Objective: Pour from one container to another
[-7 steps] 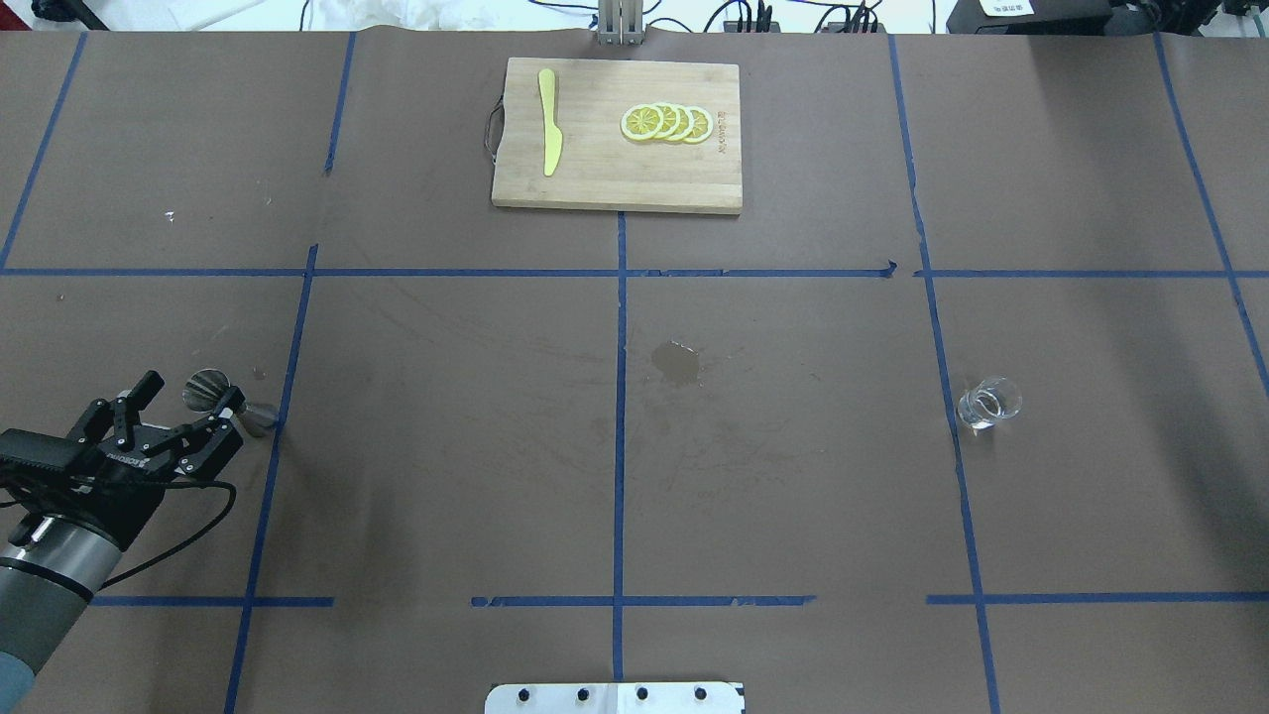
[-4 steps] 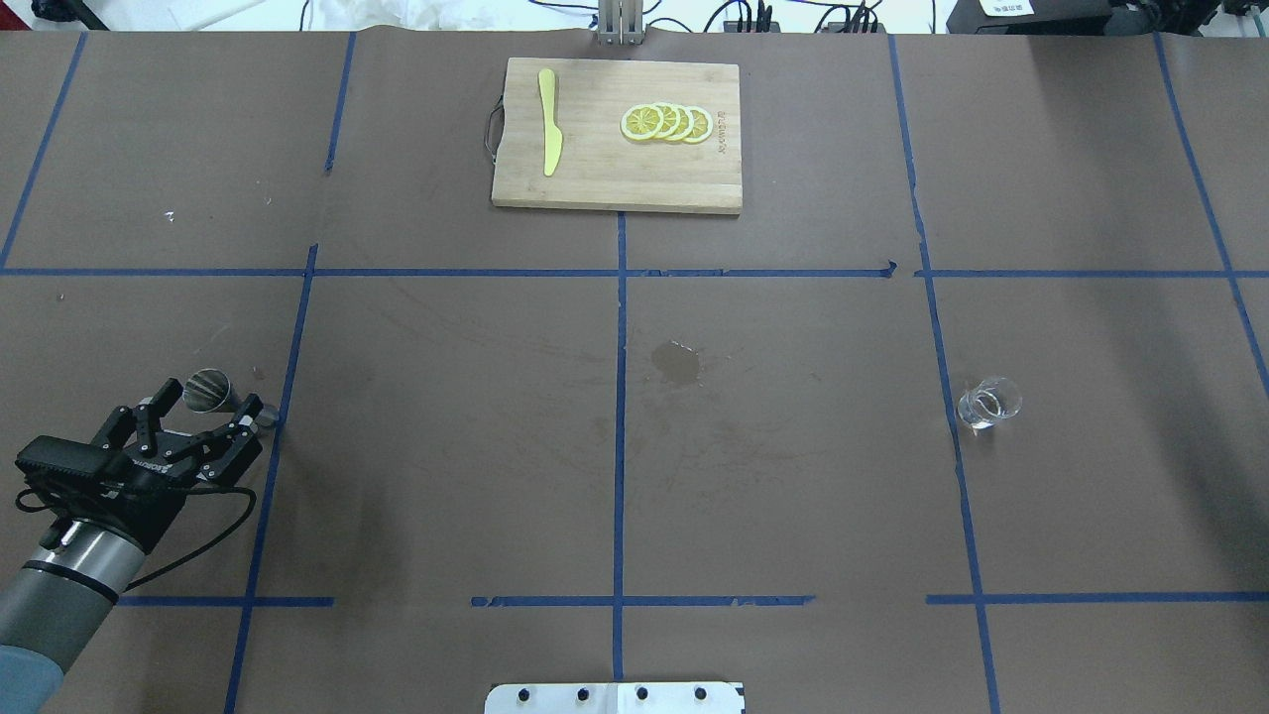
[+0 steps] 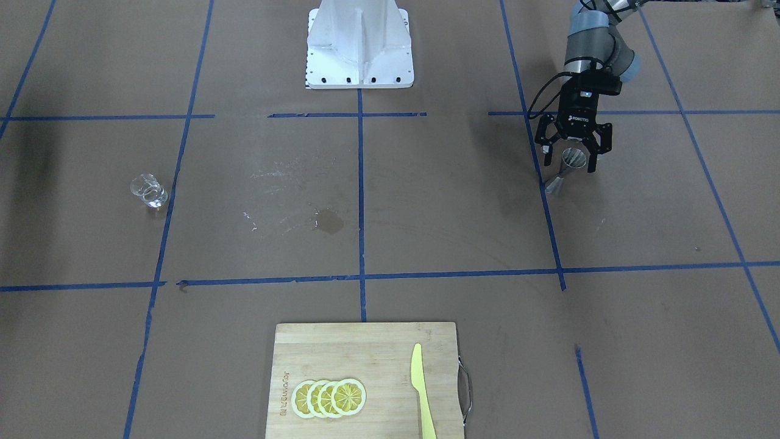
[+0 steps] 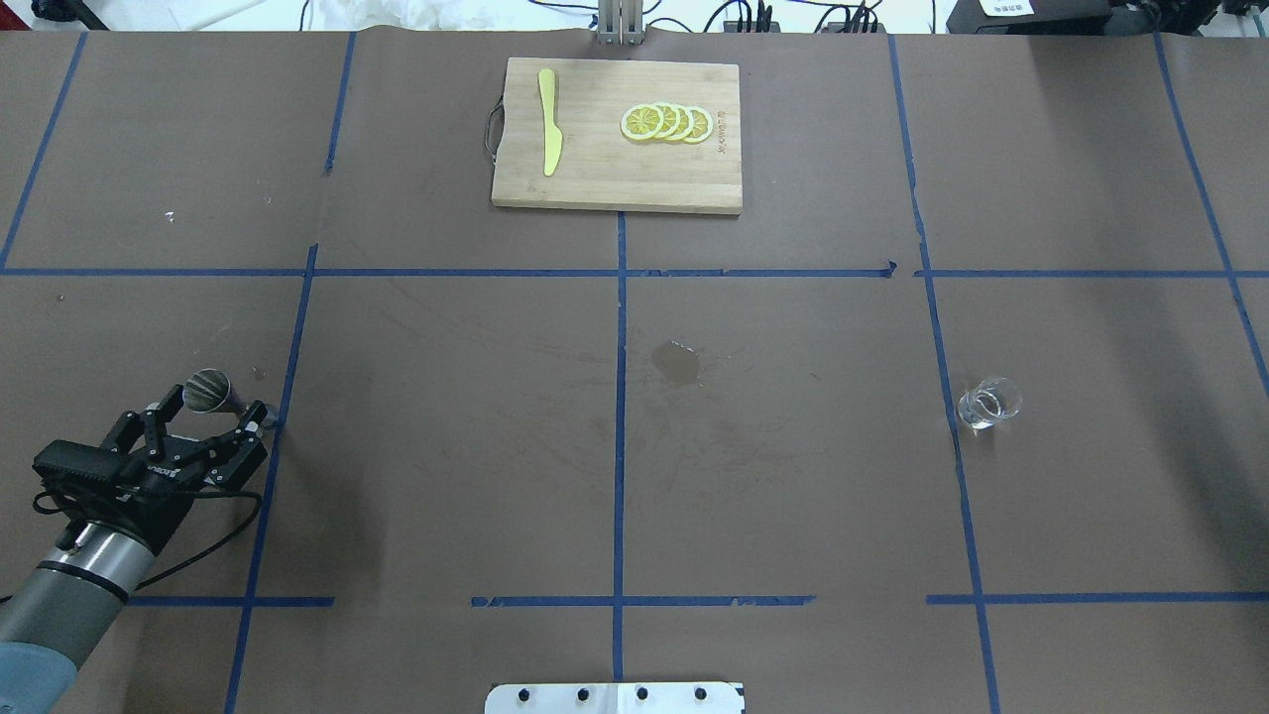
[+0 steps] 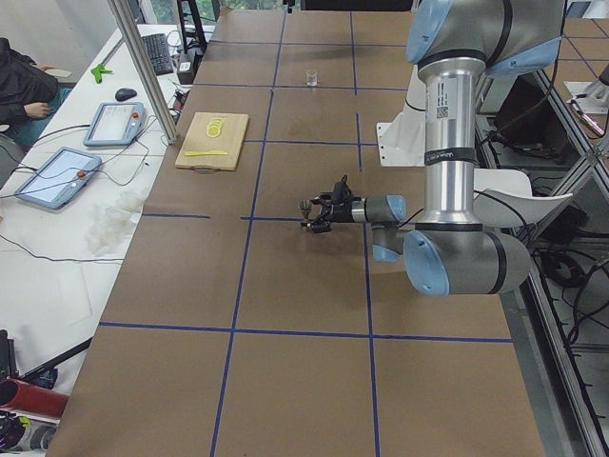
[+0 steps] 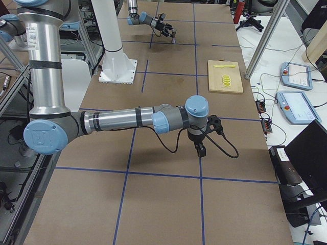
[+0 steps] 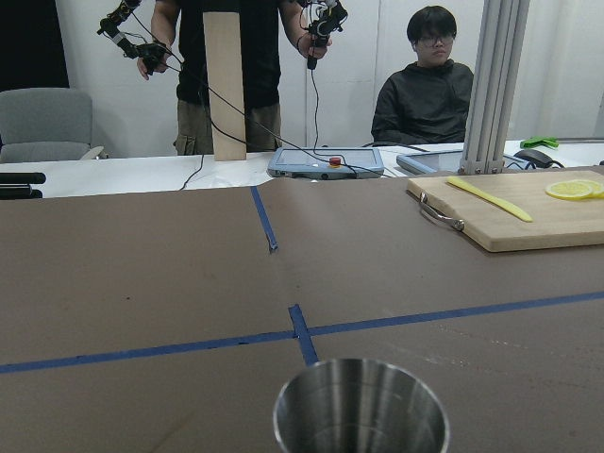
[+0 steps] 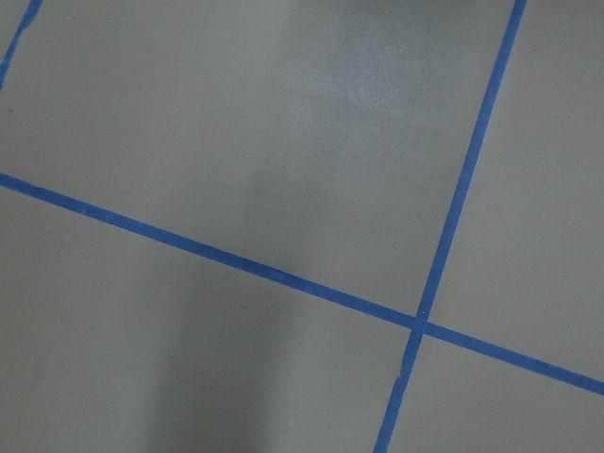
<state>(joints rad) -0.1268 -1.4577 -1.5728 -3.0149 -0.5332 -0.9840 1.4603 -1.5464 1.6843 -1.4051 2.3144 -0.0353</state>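
Observation:
The steel jigger [image 4: 208,391] stands upright on the brown table at the left, next to a blue tape line. My left gripper [image 4: 208,416] is low at the jigger, open, with one finger on each side of it; the front-facing view shows the gripper [image 3: 570,161] straddling the jigger [image 3: 571,162]. The jigger's rim [image 7: 360,415] fills the bottom of the left wrist view. The clear glass cup [image 4: 988,402] stands alone far to the right, but at the left in the front-facing view [image 3: 148,189]. My right gripper [image 6: 200,148] hangs over bare table; it is open.
A wooden cutting board [image 4: 615,183] at the table's far middle carries lemon slices [image 4: 666,122] and a yellow knife [image 4: 548,121]. A dark wet stain [image 4: 677,363] marks the centre. The robot base [image 3: 359,46] sits at the near edge. People stand beyond the table.
My left gripper has sunk lower, settling with its fingers on either side of the jigger. Jigger and cup have not moved.

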